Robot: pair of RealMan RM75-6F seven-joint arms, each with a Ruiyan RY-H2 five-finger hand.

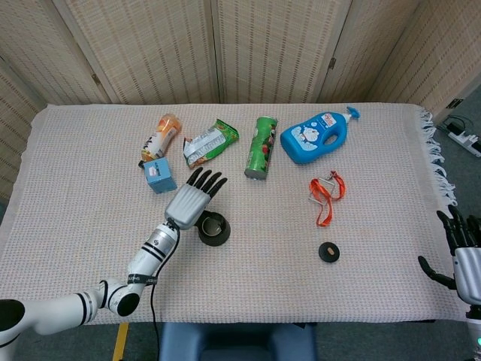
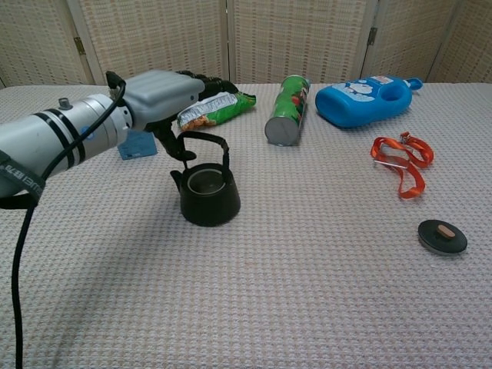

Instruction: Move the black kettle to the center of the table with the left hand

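Note:
The black kettle (image 1: pixel 214 229) (image 2: pixel 206 198) stands upright on the woven tablecloth, lidless, with its bail handle raised. My left hand (image 1: pixel 192 201) (image 2: pixel 164 94) hovers just above and to the left of it. The fingers are stretched out and spread, and they hold nothing. The thumb hangs close to the handle; I cannot tell whether it touches. My right hand (image 1: pixel 461 251) hovers at the table's right front corner with fingers apart and empty, seen only in the head view.
The kettle's black lid (image 1: pixel 328 253) (image 2: pixel 442 236) lies right of it, in front of an orange strap (image 1: pixel 327 195) (image 2: pixel 402 162). Behind lie a green can (image 1: pixel 261 147) (image 2: pixel 286 109), blue bottle (image 1: pixel 316 137) (image 2: pixel 369 98), snack bag (image 1: pixel 210 143) (image 2: pixel 213 109), orange bottle (image 1: pixel 160 138) and small blue box (image 1: pixel 159 175).

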